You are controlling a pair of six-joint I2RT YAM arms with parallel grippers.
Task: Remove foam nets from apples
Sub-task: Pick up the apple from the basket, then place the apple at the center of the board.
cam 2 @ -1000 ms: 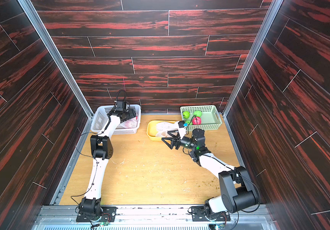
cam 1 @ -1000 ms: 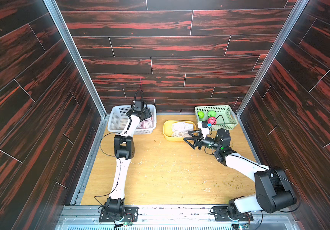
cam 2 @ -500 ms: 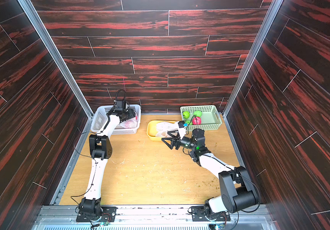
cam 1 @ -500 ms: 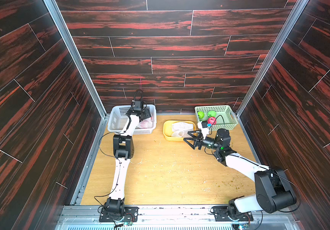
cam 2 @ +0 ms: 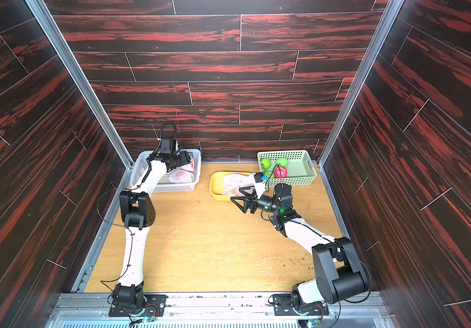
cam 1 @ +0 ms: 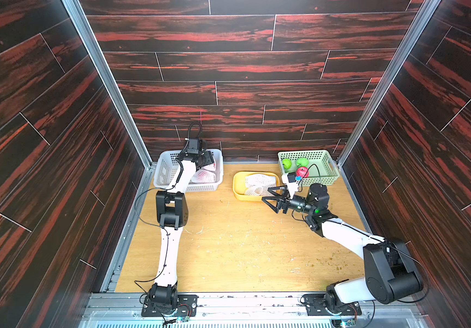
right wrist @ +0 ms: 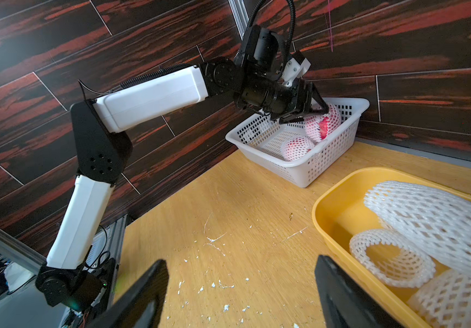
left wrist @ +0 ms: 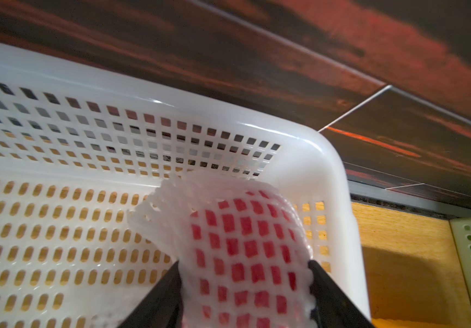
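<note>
My left gripper (left wrist: 244,286) is shut on a red apple in a white foam net (left wrist: 237,241), its black fingers (left wrist: 169,284) pressing the net on both sides. It holds the apple in the white basket (cam 1: 166,170) near the far right corner; the gripper shows in the right wrist view (right wrist: 311,113) too. A second netted red apple (right wrist: 296,147) lies in that basket. Loose foam nets (cam 1: 259,181) fill the yellow tray (cam 1: 238,184). My right gripper (cam 1: 271,196) hangs open and empty over the table beside the tray.
A green basket (cam 1: 322,167) at the back right holds two bare green apples (cam 1: 286,164) and a bare red apple (cam 1: 302,171). White foam crumbs (right wrist: 214,238) dot the wooden table (cam 1: 242,250). Dark walls close in on three sides.
The left arm's elbow has drifted slightly to the left while the gripper stays at the basket. The right arm has not moved.
</note>
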